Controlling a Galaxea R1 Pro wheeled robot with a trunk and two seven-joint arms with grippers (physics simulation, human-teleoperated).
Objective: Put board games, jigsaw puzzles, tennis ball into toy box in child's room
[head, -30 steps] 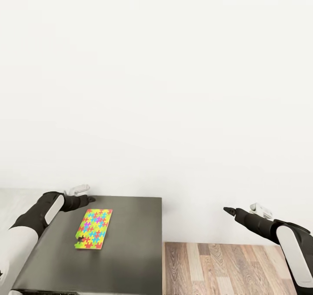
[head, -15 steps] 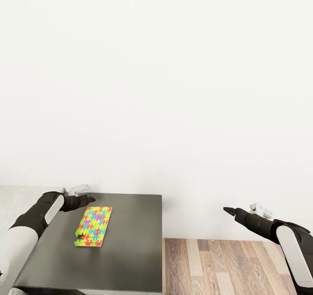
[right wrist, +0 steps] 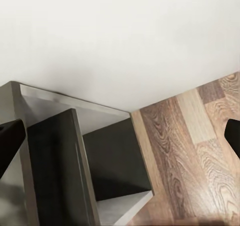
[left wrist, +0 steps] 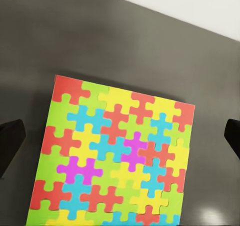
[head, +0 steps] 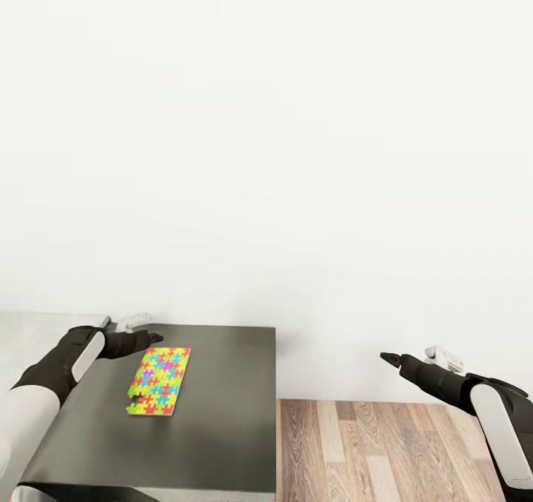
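Jigsaw puzzle (head: 159, 380) — flat on dark grey counter (head: 222, 413), toward its left side. Left gripper (head: 152, 335) just beyond the puzzle's far edge, fingers spread wide in the wrist view. Right gripper (head: 385, 356) over wood-plank floor (head: 385, 450) — likewise spread apart, empty.

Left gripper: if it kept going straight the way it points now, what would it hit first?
Most likely the jigsaw puzzle on the dark cabinet top; the open left gripper looks straight down at it, though the gap is unclear.
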